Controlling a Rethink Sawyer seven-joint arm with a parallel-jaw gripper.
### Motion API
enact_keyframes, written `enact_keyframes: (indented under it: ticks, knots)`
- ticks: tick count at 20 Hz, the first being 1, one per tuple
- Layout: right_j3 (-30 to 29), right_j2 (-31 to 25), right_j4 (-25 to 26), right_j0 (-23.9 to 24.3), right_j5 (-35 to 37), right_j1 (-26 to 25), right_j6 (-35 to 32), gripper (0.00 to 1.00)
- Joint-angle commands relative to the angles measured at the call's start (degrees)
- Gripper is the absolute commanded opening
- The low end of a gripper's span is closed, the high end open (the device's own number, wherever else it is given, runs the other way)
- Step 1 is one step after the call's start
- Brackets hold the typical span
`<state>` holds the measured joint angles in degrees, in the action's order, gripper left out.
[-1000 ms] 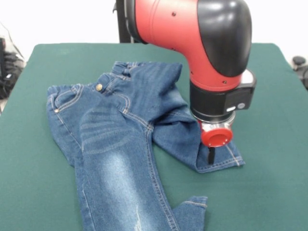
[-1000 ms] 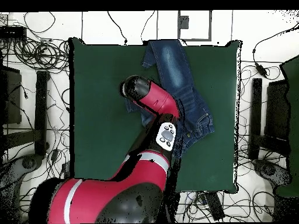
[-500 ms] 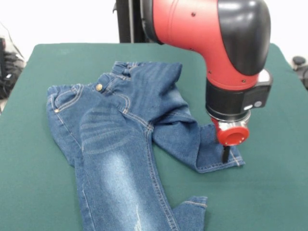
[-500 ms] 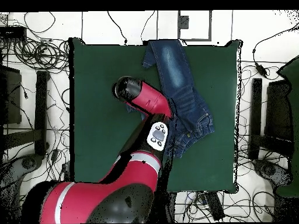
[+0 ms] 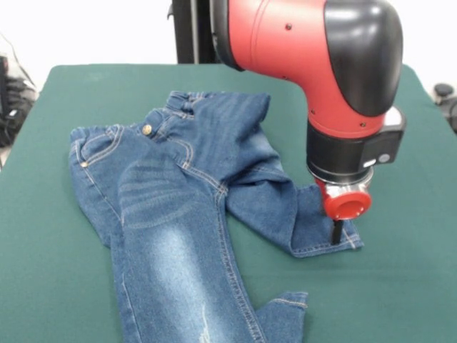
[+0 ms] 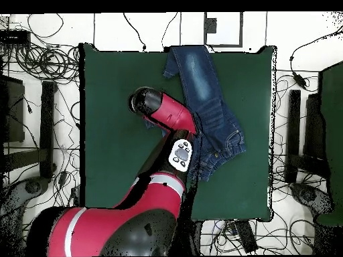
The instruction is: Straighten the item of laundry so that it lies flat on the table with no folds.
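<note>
Jeans (image 5: 178, 214): small blue denim pair, lying crumpled on the table (image 5: 400, 286); not flat.
Jeans, position in front view: spread from the table's middle toward 7 o'clock, running off the picture's bottom edge.
Jeans, position in overhead view (image 6: 208, 114): toward 1 o'clock on the table (image 6: 114, 134), one leg reaching up to the far edge at 12 o'clock.
Waistband: at 11 o'clock of the garment in the front view, bunched, with a brass button (image 5: 147, 129) showing.
Long leg (image 5: 175, 279): faded whitish down its middle, runs toward 6 o'clock; its cuff is turned over in a small flap (image 5: 285, 304) at 5 o'clock.
Other leg (image 5: 278, 207): folded across toward 4 o'clock, creased, ending in a hem (image 5: 325, 246) with light stitching.
Arm (image 5: 314, 64): red and black, comes down from 12 o'clock in the front view; in the overhead view it rises from 7 o'clock and covers part of the garment.
Hand (image 5: 336, 232): below a round red cap (image 5: 346, 204), a single dark tip points down at the folded leg's hem, at or just above the cloth.
Hand, state: I cannot tell how far it is open, nor whether it has hold of the denim.
Surroundings: cables (image 6: 40, 60) lie on the floor around the table in the overhead view.
</note>
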<state>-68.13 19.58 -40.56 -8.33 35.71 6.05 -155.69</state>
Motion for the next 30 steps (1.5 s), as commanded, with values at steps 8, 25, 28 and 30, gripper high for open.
enact_keyframes:
  ticks: [8, 25, 28, 30]
  knots:
    - [1.45, -5.20, 0.29, -0.43, -3.58, -9.09, -10.44, 0.00]
    - [-4.54, -9.10, -1.00, 1.42, -6.19, -0.57, -6.77, 0.00]
    - [-4.11, -9.62, -1.00, 1.92, -5.57, 0.33, -6.45, 0.00]
    - [-4.89, -10.98, -0.73, 2.76, -6.48, 1.30, -4.74, 0.00]
